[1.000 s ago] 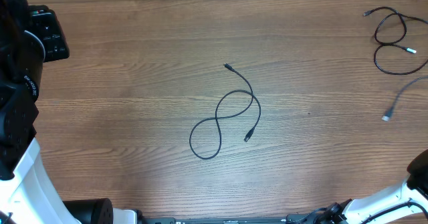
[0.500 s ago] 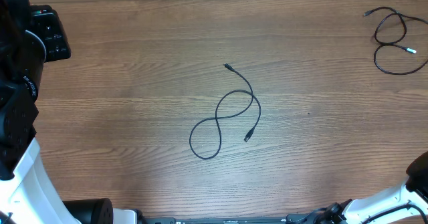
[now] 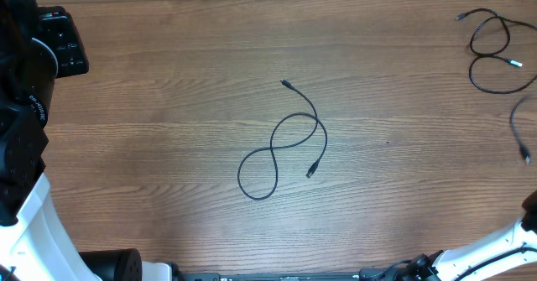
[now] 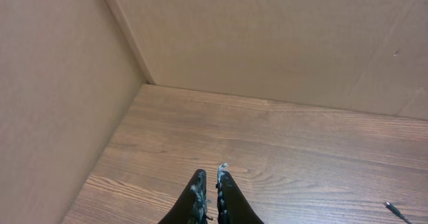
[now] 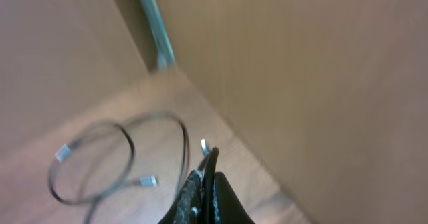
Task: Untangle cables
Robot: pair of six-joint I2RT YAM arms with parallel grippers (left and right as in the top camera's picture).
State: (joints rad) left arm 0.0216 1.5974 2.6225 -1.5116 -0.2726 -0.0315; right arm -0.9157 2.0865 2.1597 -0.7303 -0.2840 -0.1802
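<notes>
Left gripper (image 4: pixel 209 180): you see its fingers drawn together with only a sliver between them and nothing in them; it points at the corner where the wooden table (image 3: pixel 168 105) meets the cardboard wall (image 4: pixel 267 37)
Right gripper (image 5: pixel 208 167): clamped tight; a dark strand seems to run up to its tip, but the wrist view is too blurred for you to say whether it is pinched
Figure-eight cable (image 3: pixel 276 147): it lies alone in the middle of the table, crossing itself twice, with both plug ends free
Long axis: it runs on a diagonal, from the closed loop at the near left up to the plug at the far right
Double-loop cable (image 3: pixel 478 55): it sits in the far right corner, well apart from the figure-eight; the right wrist view shows its silver-tipped plug (image 5: pixel 147 181)
Loose strand (image 3: pixel 513 128): it curves in at the right edge, near the double loop but not touching it
Nearer arm: I judge the right one for the corner cables (its gripper is past the overhead's right edge); the figure-eight lies well away from both grippers
Coming move: from your left gripper the figure-eight lies to the right and nearer to the robot, so I judge you must turn it away from the wall first
</notes>
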